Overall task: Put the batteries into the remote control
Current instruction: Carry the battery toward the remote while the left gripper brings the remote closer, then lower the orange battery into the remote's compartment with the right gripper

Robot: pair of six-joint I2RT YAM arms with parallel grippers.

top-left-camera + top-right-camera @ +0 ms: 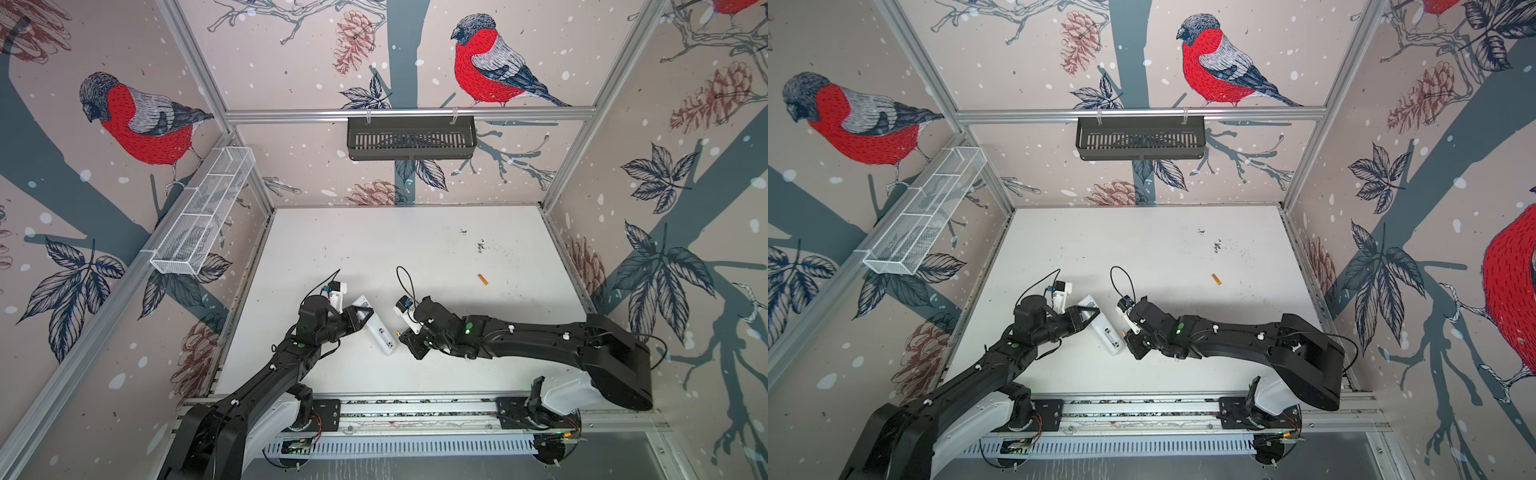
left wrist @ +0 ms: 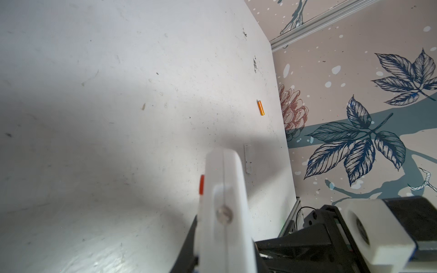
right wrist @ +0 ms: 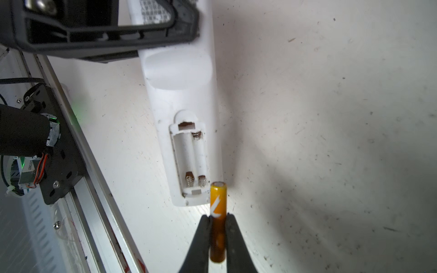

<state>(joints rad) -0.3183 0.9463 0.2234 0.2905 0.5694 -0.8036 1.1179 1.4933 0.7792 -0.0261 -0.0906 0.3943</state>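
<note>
Left arm [image 1: 266, 376] and right arm [image 1: 540, 336] — black, jaws too; white base shells [image 1: 569, 388], white camera blocks [image 1: 337, 293], looped black cables [image 1: 399, 276], green dots [image 1: 468, 329], perhaps lights, on joints.

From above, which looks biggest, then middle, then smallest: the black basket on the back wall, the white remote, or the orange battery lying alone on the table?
In a top view:
1. black basket: largest, though it hangs above the table, perhaps nearer the camera.
2. remote control: middle.
3. loose battery: clearly smallest.
</note>
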